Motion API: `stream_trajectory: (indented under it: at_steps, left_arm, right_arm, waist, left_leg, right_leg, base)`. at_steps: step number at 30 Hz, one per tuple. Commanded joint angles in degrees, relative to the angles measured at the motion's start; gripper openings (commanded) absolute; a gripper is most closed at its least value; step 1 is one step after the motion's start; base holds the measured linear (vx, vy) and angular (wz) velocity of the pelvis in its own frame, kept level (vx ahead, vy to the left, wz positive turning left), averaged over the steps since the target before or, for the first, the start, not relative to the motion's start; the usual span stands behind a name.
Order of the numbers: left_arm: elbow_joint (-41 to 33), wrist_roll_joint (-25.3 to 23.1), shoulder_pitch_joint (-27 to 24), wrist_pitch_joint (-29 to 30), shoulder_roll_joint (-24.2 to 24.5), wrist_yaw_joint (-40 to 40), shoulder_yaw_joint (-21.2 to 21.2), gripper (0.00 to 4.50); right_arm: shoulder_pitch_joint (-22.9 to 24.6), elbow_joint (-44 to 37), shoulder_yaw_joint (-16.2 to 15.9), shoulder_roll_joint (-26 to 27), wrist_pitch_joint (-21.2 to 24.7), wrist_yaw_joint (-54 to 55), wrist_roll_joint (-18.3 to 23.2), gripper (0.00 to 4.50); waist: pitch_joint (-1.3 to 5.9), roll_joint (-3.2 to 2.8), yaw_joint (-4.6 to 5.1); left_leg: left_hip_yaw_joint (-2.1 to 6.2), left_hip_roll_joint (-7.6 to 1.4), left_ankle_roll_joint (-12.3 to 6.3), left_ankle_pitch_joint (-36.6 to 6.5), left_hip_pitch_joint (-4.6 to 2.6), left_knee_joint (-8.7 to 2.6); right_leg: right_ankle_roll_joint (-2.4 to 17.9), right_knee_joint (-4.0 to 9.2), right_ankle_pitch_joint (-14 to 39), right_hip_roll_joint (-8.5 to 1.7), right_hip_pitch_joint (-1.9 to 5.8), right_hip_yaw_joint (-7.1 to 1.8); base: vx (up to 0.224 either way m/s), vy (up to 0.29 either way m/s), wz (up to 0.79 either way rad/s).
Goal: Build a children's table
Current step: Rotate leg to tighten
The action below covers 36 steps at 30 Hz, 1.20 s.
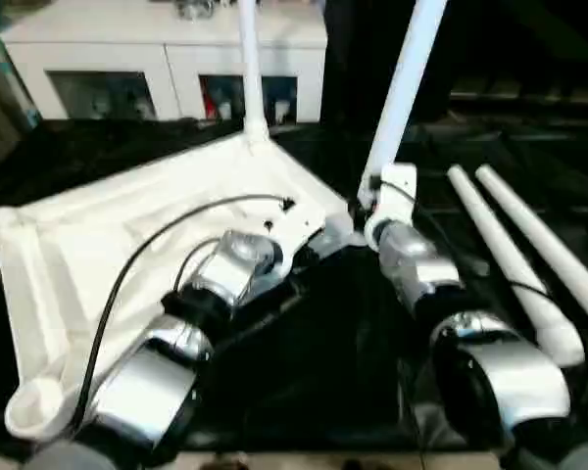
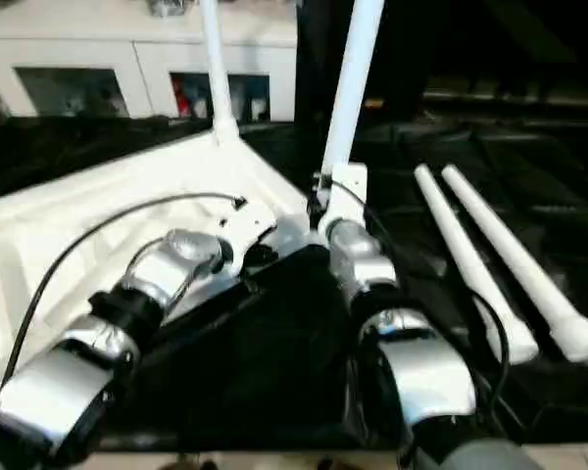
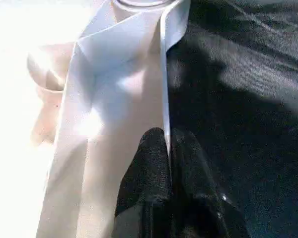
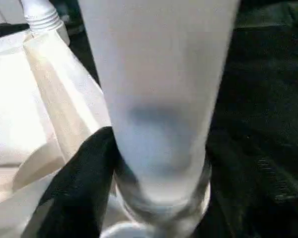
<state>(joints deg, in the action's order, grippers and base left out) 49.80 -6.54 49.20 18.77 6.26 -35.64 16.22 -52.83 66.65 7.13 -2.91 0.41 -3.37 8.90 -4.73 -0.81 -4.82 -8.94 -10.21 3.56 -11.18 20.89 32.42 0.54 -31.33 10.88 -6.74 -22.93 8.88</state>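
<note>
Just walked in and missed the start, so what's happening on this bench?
A two-armed robot is assembling a white plastic children's tabletop, lying underside up on the black-draped work table. One long white tapered leg already stands in a far corner socket. The right gripper is around a second leg standing at the next corner. The left gripper, shut, pinches the tabletop's edge. Two more legs lie to the right.
</note>
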Motion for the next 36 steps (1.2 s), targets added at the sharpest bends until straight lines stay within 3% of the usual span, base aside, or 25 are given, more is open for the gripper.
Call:
stream_trajectory:
  at_steps: [1, 2, 4, 5, 7, 8, 9, 11, 13, 14, 15, 16, 18, 19, 21, 23, 25, 26, 31, 36]
  left_arm:
    - [-0.6, -0.5, 0.1, -2.3, 1.2, -1.7, 0.5, 0.0]
    - [-0.8, -0.6, -0.1, -2.9, 1.4, -2.3, 0.7, 0.0]
    - [-1.5, -0.6, -0.4, -2.9, 1.6, -2.8, 0.7, 0.0]
    - [-1.9, -0.5, -0.6, -2.9, 1.8, -3.3, 0.8, 0.0]
    - [-2.6, -0.3, -1.1, -4.3, 2.1, -4.4, 1.1, 0.0]
    - [-3.4, -0.2, -1.6, -5.0, 2.6, -5.6, 1.4, 0.0]
    - [-3.9, -0.2, -2.0, -5.5, 3.0, -6.4, 1.6, 0.0]
    - [-6.1, 0.2, -3.7, -7.5, 4.5, -9.4, 2.1, 0.0]
    - [-6.9, 0.4, -4.4, -8.9, 5.0, -10.7, 2.2, 0.0]
    - [-8.4, 0.9, -5.4, -10.7, 5.8, -12.7, 2.5, 0.0]
    - [-8.4, 0.9, -5.4, -10.7, 5.8, -12.7, 2.5, 0.0]
    - [-10.8, 1.5, -7.0, -12.1, 7.0, -15.2, 2.9, 0.0]
    - [-16.2, 2.7, -10.3, -14.5, 9.5, -20.1, 3.8, 0.0]
    - [-17.0, 2.9, -10.7, -14.5, 9.9, -20.7, 3.9, 0.0]
    - [-19.5, 3.3, -12.1, -14.3, 11.0, -22.3, 4.0, 0.0]
    - [-22.2, 3.9, -13.5, -14.5, 12.4, -24.2, 4.1, 0.0]
    - [-23.6, 4.4, -14.2, -14.4, 13.1, -25.2, 4.1, 0.0]
    - [-25.3, 5.1, -15.0, -14.0, 13.8, -26.6, 4.0, 0.0]
    - [-28.7, 6.3, -16.5, -13.4, 15.9, -29.8, 3.8, 0.0]
    - [-29.1, 6.3, -16.7, -12.6, 16.7, -30.4, 3.1, 0.0]
  right_arm:
    - [0.0, -1.0, -0.5, -0.6, -1.2, -5.2, 0.3, 3.33]
    - [0.1, -1.6, -0.8, -1.0, -1.6, -6.7, 0.3, 3.46]
    - [0.5, -2.8, -1.3, -1.4, -2.0, -8.8, 0.3, 3.66]
    - [0.8, -3.7, -1.5, -1.9, -2.3, -10.7, 0.4, 3.77]
    - [1.3, -5.0, -1.9, -2.4, -2.1, -13.1, 0.6, 3.92]
    - [2.6, -7.6, -2.9, -3.4, -1.9, -16.3, 0.4, 3.92]
    - [3.6, -9.3, -3.5, -4.2, -1.8, -18.3, 0.2, 4.08]
    - [8.2, -16.8, -6.0, -7.8, 0.3, -26.6, 0.8, 4.24]
    - [9.9, -19.4, -6.7, -9.1, 1.1, -30.2, 1.1, 4.4]
    - [12.3, -23.1, -7.7, -11.0, 2.1, -34.5, 1.8, 4.4]
    - [12.3, -23.1, -7.7, -11.0, 2.1, -34.5, 1.8, 4.4]
    - [15.2, -27.4, -8.8, -13.5, 2.8, -39.1, 2.6, 4.4]
    - [20.5, -35.2, -10.0, -18.1, 4.3, -46.2, 4.2, 4.4]
    - [21.2, -36.2, -10.1, -18.7, 4.5, -47.0, 4.5, 4.4]
    - [23.0, -39.0, -10.2, -20.2, 5.0, -48.6, 5.1, 4.4]
    - [24.9, -42.1, -9.9, -21.5, 6.1, -50.3, 5.4, 4.4]
    - [25.8, -43.1, -10.0, -22.1, 6.3, -51.1, 5.3, 4.4]
    - [26.9, -44.6, -10.5, -23.0, 7.0, -52.2, 5.6, 4.4]
    - [29.8, -46.6, -13.8, -26.0, 6.4, -56.4, 3.4, 4.4]
    - [30.3, -47.6, -13.4, -26.5, 7.3, -57.2, 3.4, 4.4]
  waist:
    - [4.73, -0.66, 0.09]
    - [4.78, -0.35, 0.06]
    - [4.67, -0.08, -0.01]
    - [4.61, 0.16, -0.15]
    - [4.8, 0.28, -0.31]
    - [5.15, 0.47, -0.44]
    - [5.26, 0.45, -0.87]
    - [5.54, 0.64, -1.02]
    - [6.03, 0.68, -1.19]
    - [6.1, 0.59, -1.46]
    - [6.22, 0.84, -1.58]
    - [6.28, 0.62, -1.86]
    - [6.23, 0.76, -2.27]
    - [6.06, 0.58, -2.4]
    - [5.71, 0.37, -2.29]
    - [5.1, 0.28, -1.97]
    - [4.97, 0.32, -1.86]
    - [4.91, 0.5, -1.8]
    - [4.9, 0.66, -1.7]
    - [5.11, 0.7, -1.7]
  left_leg:
    - [1.53, -3.43, -0.02, -18.1, -0.67, -4.45]
    - [0.93, -3.42, 0.35, -17.1, -0.44, -4.48]
    - [0.48, -3.22, -0.19, -16.8, -0.5, -4.31]
    - [0.09, -3.08, -0.89, -17.5, -0.71, -3.94]
    - [-0.08, -3.04, -1.39, -16.1, -0.55, -3.76]
    - [-0.3, -3.03, -1.96, -12.8, -0.51, -3.48]
    - [-0.76, -2.94, -3.73, -9.2, -0.76, -2.97]
    - [-0.84, -2.89, -5.55, -5.7, -0.44, -2.51]
    - [-0.76, -2.53, -9.29, 0.8, 0.52, -1.65]
    - [-0.98, -2.44, -10.78, 1.9, 0.18, -1.13]
    - [-0.91, -2.49, -11.85, 2.8, 0.55, -0.88]
    - [-0.89, -2.44, -12.29, 2.9, 0.54, -0.86]
    - [-0.88, -2.96, -13.4, 2.9, 0.76, -0.69]
    - [-0.92, -3.03, -13.13, 1.8, 0.78, -0.74]
    - [-0.97, -3.19, -10.77, -2.4, 0.68, -1.15]
    - [-0.82, -3.29, -6.38, -8.8, 0.51, -1.9]
    - [-0.82, -3.29, -3.94, -12.2, -0.13, -2.17]
    - [-0.77, -3.27, -3.21, -12.5, 0.02, -2.3]
    - [-0.78, -3.0, -2.76, -12.4, 0.4, -2.32]
    - [-0.72, -2.88, -2.94, -11.3, 0.56, -2.13]
  right_leg:
    - [3.3, 4.59, 25.7, -3.58, 3.03, -3.03]
    - [8.3, 3.35, 14.8, -3.33, 2.89, -3.75]
    - [10.3, 3.02, 14.5, -3.37, 2.78, -3.97]
    - [10.7, 3.38, 19.1, -3.63, 2.51, -4.26]
    - [10.8, 3.31, 19.2, -3.74, 2.62, -4.59]
    - [11.8, 2.68, 15.7, -3.61, 2.5, -4.93]
    - [13.8, 1.81, 9.7, -3.18, 2.24, -5.25]
    - [15.3, 0.69, 4.1, -2.91, 2.56, -5.44]
    - [17.5, -1.02, -6.1, -2.69, 3.22, -5.44]
    - [18.2, -1.24, -8.6, -2.55, 2.82, -5.47]
    - [18.4, -1.69, -10.0, -2.57, 3.11, -5.49]
    - [18.4, -1.62, -9.9, -2.54, 3.24, -5.37]
    - [17.5, -1.66, -9.2, -2.44, 3.08, -5.34]
    - [17.2, -1.36, -6.4, -2.49, 2.83, -5.28]
    - [16.2, -0.5, 0.9, -2.44, 2.62, -5.24]
    - [13.9, 0.64, 10.9, -2.55, 2.48, -5.33]
    - [12.1, 1.38, 15.8, -2.61, 2.11, -5.48]
    - [11.5, 1.41, 16.8, -2.61, 2.22, -5.56]
    - [9.9, 1.62, 18.6, -2.44, 2.24, -5.58]
    - [9.7, 1.49, 18.1, -2.44, 2.27, -5.54]
  base:
    - [0.0, 0.0, 0.0]
    - [0.0, 0.0, 0.0]
    - [0.0, 0.0, 0.0]
    - [0.052, -0.01, 0.01]
    - [0.058, -0.016, 0.02]
    - [0.075, -0.029, 0.09]
    - [0.075, -0.029, 0.09]
    - [0.086, -0.025, 0.09]
    - [0.079, -0.017, 0.02]
    - [0.054, -0.008, 0.02]
    - [0.054, -0.008, 0.02]
    - [0.0, 0.0, 0.0]
    - [0.0, 0.0, 0.0]
    - [0.0, 0.0, 0.0]
    - [0.0, 0.0, 0.0]
    - [-0.026, -0.001, 0.01]
    - [-0.026, -0.001, 0.01]
    - [0.0, 0.0, 0.0]
    - [0.0, 0.0, 0.0]
    - [0.0, 0.0, 0.0]
